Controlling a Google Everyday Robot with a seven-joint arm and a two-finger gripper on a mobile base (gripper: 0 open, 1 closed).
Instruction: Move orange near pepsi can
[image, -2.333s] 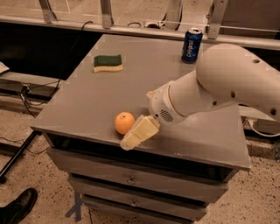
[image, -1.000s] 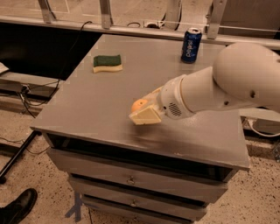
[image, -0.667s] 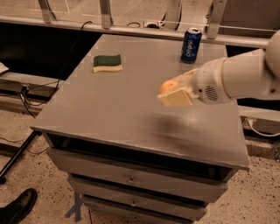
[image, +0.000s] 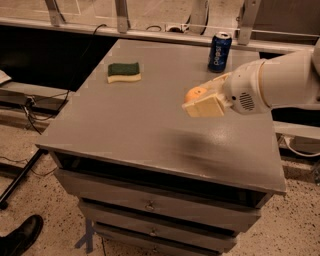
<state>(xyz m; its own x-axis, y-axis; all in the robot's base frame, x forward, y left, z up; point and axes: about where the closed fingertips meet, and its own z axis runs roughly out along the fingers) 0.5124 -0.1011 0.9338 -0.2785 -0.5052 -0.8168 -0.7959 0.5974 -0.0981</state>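
Note:
The orange (image: 195, 93) is a small round orange fruit held between the cream fingers of my gripper (image: 201, 101), lifted above the grey table top (image: 125, 120) right of its middle. Most of the fruit is hidden by the fingers. The pepsi can (image: 219, 52) is a dark blue upright can with a silver top at the table's far right edge, beyond and slightly right of the gripper. My white arm (image: 280, 80) reaches in from the right.
A green and yellow sponge (image: 124, 72) lies on the far left part of the table. The table is a drawer cabinet with drawers (image: 150, 205) below. Metal rails and cables run behind it. A black shoe (image: 20, 237) stands on the floor at lower left.
My gripper closed on the orange near the front of the table, lifted it and carried it right and back toward the pepsi can.

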